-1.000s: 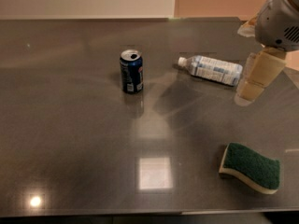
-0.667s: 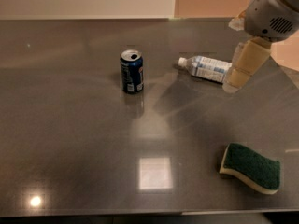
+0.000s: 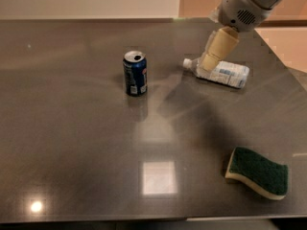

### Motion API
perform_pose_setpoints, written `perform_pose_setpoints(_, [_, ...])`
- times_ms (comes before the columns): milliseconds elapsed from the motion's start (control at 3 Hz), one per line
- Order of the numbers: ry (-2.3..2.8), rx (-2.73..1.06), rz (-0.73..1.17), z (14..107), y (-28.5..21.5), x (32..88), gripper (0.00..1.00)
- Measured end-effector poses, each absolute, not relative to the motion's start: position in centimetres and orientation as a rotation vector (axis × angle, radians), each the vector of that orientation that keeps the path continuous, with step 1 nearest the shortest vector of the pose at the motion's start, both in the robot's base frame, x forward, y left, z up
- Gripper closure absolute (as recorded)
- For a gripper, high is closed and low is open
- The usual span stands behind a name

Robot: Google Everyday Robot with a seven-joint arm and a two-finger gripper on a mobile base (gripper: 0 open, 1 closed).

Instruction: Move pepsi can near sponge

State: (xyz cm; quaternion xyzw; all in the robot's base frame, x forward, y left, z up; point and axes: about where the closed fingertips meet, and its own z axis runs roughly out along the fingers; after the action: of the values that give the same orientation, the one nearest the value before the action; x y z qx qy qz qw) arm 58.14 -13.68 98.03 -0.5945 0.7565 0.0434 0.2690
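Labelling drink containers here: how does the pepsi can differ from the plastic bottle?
The pepsi can stands upright; the bottle lies on its side. The can is dark blue metal, the bottle clear plastic with a white label. The can stands alone; the claw hangs by the bottle's neck end. Both rest on the grey table.
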Motion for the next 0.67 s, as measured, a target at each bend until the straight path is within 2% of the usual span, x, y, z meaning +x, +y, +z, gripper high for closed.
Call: perform_pose_setpoints(667, [1.992, -1.565, 0.241, 95.5, -7.5, 62.8, 0.0])
